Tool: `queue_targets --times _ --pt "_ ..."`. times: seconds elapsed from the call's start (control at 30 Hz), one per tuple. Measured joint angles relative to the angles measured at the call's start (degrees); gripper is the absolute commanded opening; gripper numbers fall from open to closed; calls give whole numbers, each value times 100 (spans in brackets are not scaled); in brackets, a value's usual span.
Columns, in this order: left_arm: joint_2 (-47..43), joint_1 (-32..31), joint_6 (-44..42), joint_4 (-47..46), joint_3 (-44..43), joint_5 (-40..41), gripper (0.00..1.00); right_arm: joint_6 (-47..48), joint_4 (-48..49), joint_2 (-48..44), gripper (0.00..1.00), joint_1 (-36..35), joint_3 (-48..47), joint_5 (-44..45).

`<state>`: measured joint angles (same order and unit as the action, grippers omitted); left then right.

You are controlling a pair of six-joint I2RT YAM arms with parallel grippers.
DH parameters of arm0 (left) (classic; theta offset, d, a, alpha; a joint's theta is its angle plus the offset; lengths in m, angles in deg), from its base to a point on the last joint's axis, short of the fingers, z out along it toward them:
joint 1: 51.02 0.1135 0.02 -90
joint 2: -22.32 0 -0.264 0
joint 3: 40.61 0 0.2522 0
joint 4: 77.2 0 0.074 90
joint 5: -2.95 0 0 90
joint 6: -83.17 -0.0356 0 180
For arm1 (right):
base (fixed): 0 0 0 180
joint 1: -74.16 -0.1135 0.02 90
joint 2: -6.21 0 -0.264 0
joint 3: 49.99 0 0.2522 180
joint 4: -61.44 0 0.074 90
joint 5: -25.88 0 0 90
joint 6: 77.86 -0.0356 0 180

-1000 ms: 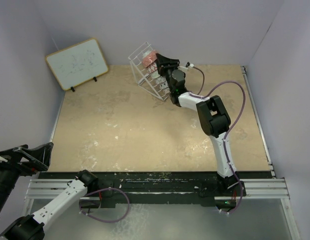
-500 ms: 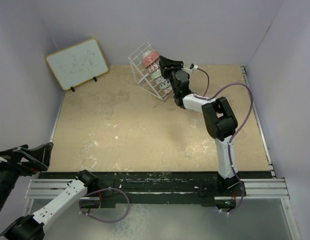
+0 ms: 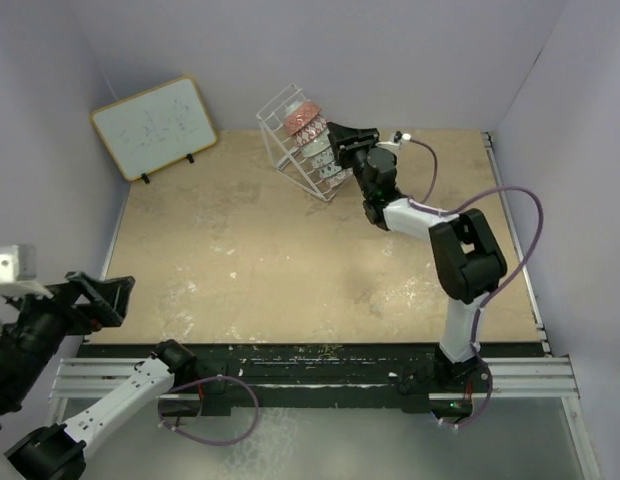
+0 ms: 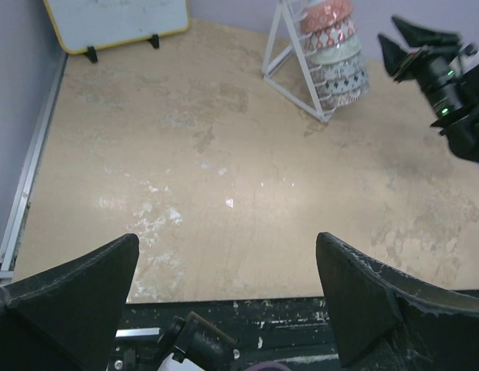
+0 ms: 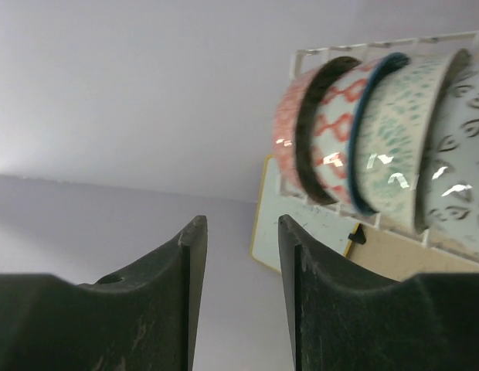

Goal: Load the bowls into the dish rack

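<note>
Your bowls [image 3: 310, 135] are all in the dish rack [image 3: 287, 160], which stands at the far edge of the table [image 3: 270, 260], near the back wall. The rack leans, and the row of bowls follows its long axis: in the top view it slopes from the high far-left end down to the near-right end. The bowls stand on edge, packed one against the next. The right wrist view shows you four: red-pink [image 5: 286, 127], white with red diamonds [image 5: 336, 131], pale green [image 5: 394, 139] and grey-patterned [image 5: 460, 154].

Your right gripper [image 3: 335, 138] is held level just beside the row's middle, fingers apart and holding nothing. Your left gripper [image 3: 90, 300] sits at the near-left corner, spread wide and empty.

The table is tan and scuffed with pale marks. Lilac walls enclose it, and a wood-framed whiteboard [image 3: 155, 125] leans in the far-left corner.
</note>
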<state>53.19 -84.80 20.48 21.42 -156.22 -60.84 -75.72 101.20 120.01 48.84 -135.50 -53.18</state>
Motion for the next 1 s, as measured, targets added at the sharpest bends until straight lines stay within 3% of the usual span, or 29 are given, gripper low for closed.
queue_targets --times 0.27,0.7,0.83,1.0 --pt "632 -11 81 -693 997 -713 99 1360 -946 -1696 50 0 800 -162" --pt "1473 -11 479 -1838 2240 -1113 99 4186 -4266 -4017 62 0 1631 28" --pt "1558 -11 588 -2044 2262 -1097 99 4754 -5031 -4474 72 0 1674 157" --pt "1714 -11 658 -2151 2317 -1069 99 5189 -5722 -4951 99 0 1797 275"
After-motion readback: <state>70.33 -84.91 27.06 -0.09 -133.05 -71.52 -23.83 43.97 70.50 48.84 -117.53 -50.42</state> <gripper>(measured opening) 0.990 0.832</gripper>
